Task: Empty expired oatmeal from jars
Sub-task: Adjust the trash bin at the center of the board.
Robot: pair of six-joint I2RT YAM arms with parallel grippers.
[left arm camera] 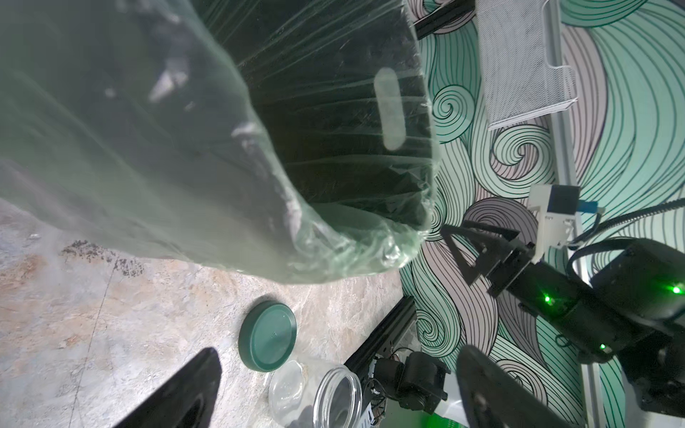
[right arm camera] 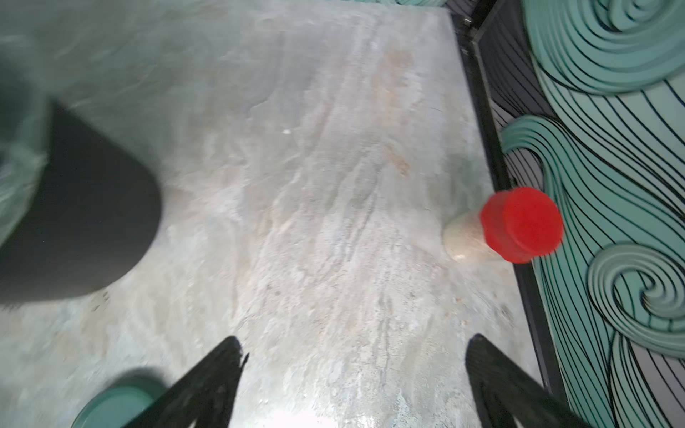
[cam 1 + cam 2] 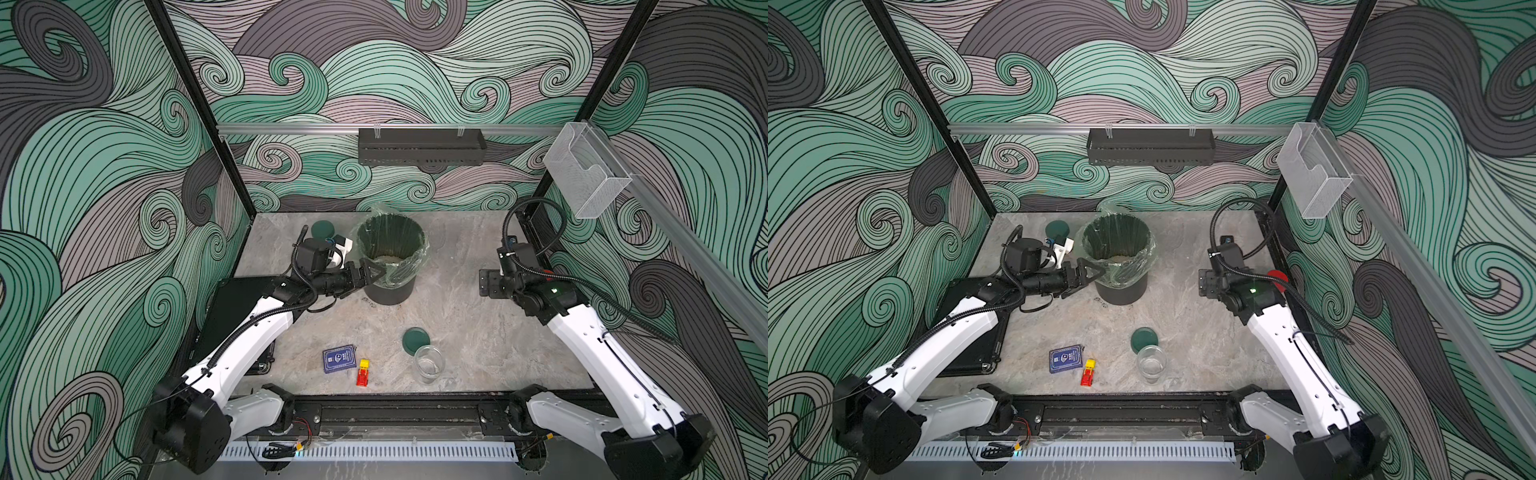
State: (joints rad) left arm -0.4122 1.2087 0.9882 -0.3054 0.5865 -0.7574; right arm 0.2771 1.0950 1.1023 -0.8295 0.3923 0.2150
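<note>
Red-lidded jar (image 2: pixel 519 226), filled with pale oatmeal (image 2: pixel 465 237), upright at the right edge of the table (image 2: pixel 333 185), close against the black frame rail (image 2: pixel 485 122). Right gripper (image 2: pixel 356 346) nearby, jaws wide apart, empty. Left gripper (image 3: pixel 371 272) likewise agape and empty, at the rim of the lined bin (image 3: pixel 390 293) (more oatmeal already in its bottom). Likely next: approach from the table side, low around the glass body, squarely, without nudging the jar into the rail.

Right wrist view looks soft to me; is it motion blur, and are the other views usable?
Right wrist: motion-smeared, the red-lidded jar and bin streaked, with a glare patch on the tabletop. Left wrist: the bin liner close up is out of focus, the green lid crisp. Both top views: sharp, evenly lit.
</note>
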